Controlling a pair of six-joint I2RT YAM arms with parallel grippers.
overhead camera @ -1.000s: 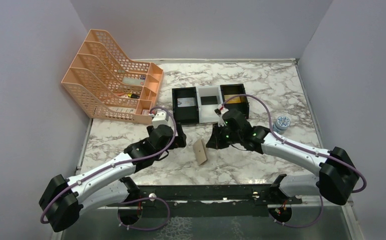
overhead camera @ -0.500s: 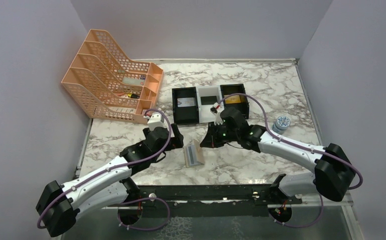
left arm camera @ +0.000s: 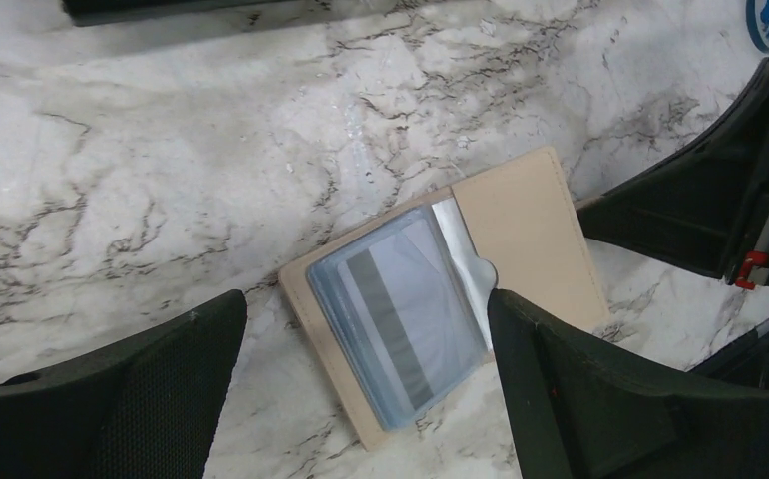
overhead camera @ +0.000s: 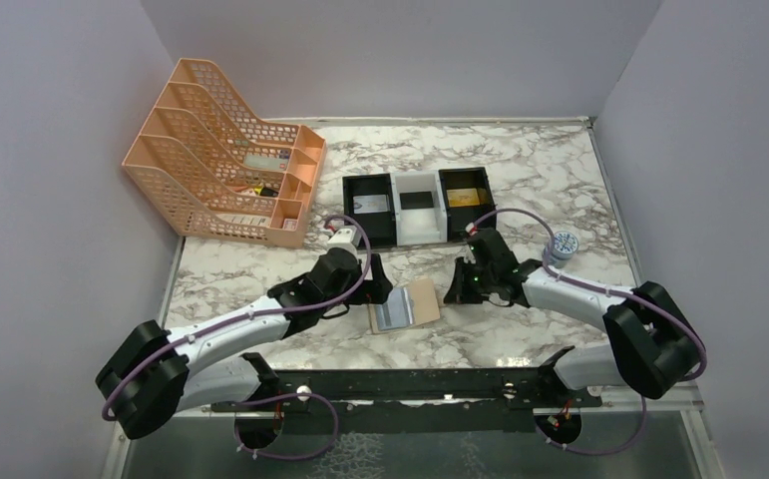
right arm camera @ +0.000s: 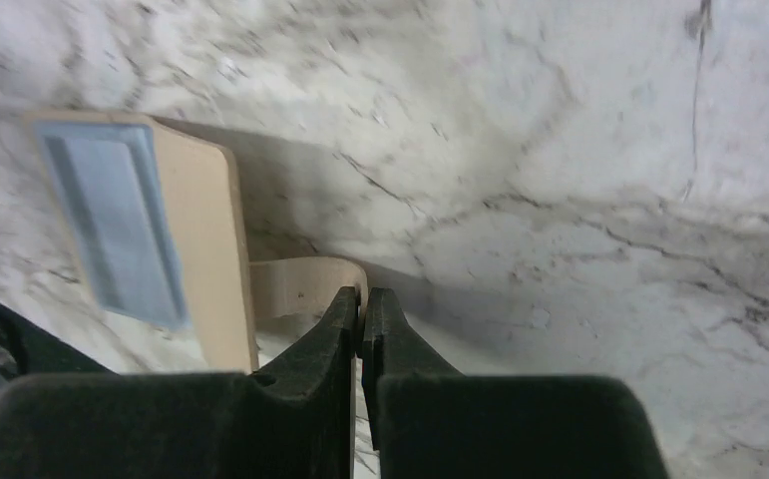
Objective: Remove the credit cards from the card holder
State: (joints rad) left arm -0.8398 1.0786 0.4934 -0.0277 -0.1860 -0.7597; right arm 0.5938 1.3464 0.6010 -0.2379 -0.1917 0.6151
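Formerly upright card holder (overhead camera: 406, 304) now flat, open, grey-blue inside up.

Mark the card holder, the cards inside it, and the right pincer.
card holder (left arm camera: 525, 235): left wrist view, on the bare tan flap.
cards (left arm camera: 400, 311): left wrist view, on the top card's face.
right pincer (right arm camera: 362, 299): right wrist view, between its shut fingertips, at the holder's strap.

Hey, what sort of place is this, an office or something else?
Probably a robotics lab test cell: plain lilac walls box in a marble-patterned table, the left arm and right arm are bolted at its near edge, and an orange file rack sits as a prop.
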